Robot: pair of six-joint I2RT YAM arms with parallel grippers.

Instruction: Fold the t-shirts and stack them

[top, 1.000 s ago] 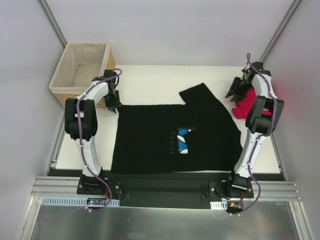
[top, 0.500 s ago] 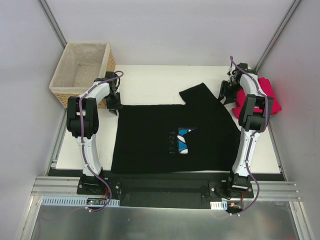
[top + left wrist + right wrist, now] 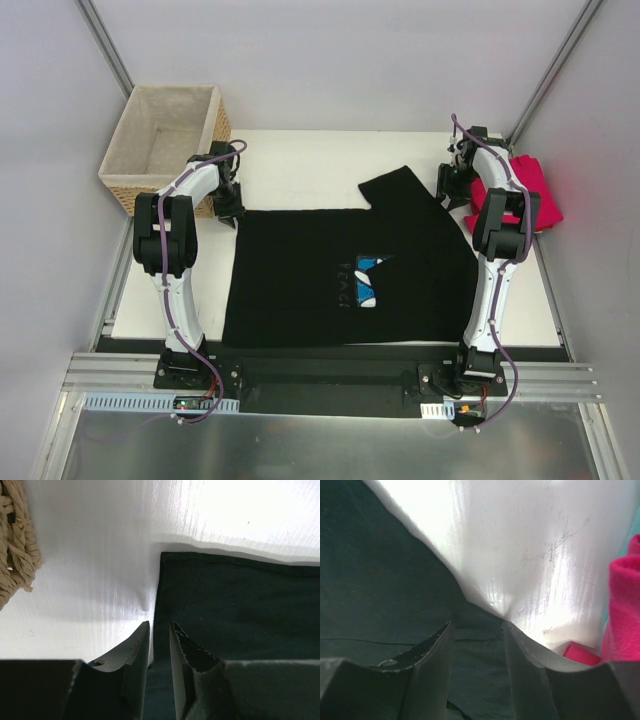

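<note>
The black t-shirt (image 3: 300,270) lies spread flat on the white table (image 3: 300,165), with its blue daisy print (image 3: 368,280) facing up. My left gripper (image 3: 228,208) is at the shirt's far left corner. In the left wrist view (image 3: 159,625) its jaws are nearly together with the black hem (image 3: 225,595) between them. My right gripper (image 3: 452,188) is at the shirt's far right shoulder edge. In the right wrist view (image 3: 476,623) it is open, its fingers standing either side of the black cloth (image 3: 380,580). The pinkish-red t-shirt (image 3: 535,190) lies bunched at the far right; it also shows in the right wrist view (image 3: 625,605).
A wicker basket (image 3: 165,130) with pale lining stands at the far left corner, just behind my left gripper; its weave shows in the left wrist view (image 3: 15,555). White enclosure walls stand close on both sides. Bare table lies beyond the shirt.
My right gripper has moved slightly left, to the black shirt's shoulder edge. My left gripper has stayed at the far left corner.
</note>
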